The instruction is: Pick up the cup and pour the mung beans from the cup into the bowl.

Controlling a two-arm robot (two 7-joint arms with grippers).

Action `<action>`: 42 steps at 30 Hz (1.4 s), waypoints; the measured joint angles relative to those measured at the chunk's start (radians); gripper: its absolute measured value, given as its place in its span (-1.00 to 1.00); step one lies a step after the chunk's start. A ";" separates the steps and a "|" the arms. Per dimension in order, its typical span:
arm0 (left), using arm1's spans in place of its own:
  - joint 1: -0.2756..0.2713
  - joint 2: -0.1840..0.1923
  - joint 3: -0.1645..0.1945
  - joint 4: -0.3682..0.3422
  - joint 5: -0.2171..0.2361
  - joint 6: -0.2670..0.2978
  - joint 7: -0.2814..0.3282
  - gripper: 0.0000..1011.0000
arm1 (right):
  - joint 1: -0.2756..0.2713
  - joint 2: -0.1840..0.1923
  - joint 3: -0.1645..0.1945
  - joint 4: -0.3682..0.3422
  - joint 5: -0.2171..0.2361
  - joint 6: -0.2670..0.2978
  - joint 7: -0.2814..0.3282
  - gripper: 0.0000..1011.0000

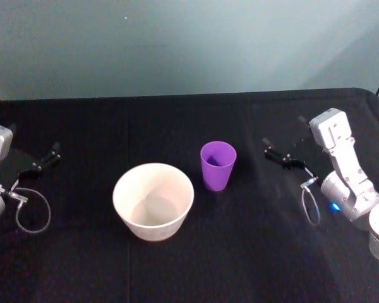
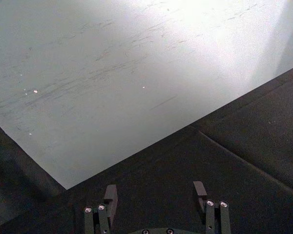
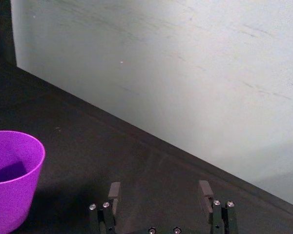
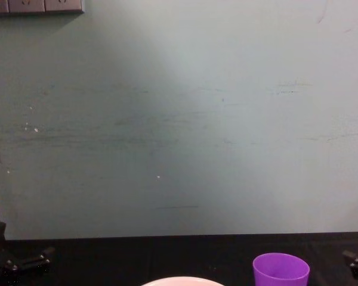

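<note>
Just right of the bowl, the purple cup stands upright, mouth up. The right gripper, farther right, and the left gripper, left of the bowl, have jaws wide and empty.

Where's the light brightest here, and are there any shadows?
Left wrist view: glare whitens the wall. Right wrist view: the cup is shadowed inside. Head view: the bowl is shaded inside, and the black cloth hides cast shadows. Chest view: the wall is dimmer toward the left.
</note>
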 joint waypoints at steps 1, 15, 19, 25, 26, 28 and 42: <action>0.000 0.000 0.000 0.000 0.000 0.000 0.000 1.00 | 0.004 -0.004 0.000 0.006 0.000 0.000 0.007 0.98; 0.000 0.000 0.000 0.000 0.000 0.000 0.000 1.00 | 0.003 -0.034 0.028 0.080 0.148 -0.084 0.272 0.98; 0.000 0.000 0.000 0.000 0.000 0.000 0.000 1.00 | -0.004 -0.032 0.031 0.099 0.172 -0.116 0.341 0.98; 0.000 0.000 0.000 0.000 0.000 0.000 0.000 1.00 | -0.007 -0.044 0.038 0.151 0.216 -0.195 0.461 0.98; 0.000 0.000 0.000 0.000 0.000 0.000 0.000 1.00 | -0.006 -0.047 0.039 0.157 0.222 -0.200 0.474 0.98; 0.000 0.000 0.000 0.000 0.000 0.000 0.000 1.00 | -0.002 -0.054 0.040 0.169 0.233 -0.208 0.500 0.98; 0.000 0.000 0.000 0.000 0.000 0.000 0.000 1.00 | 0.015 -0.100 0.048 0.201 0.247 -0.235 0.594 0.98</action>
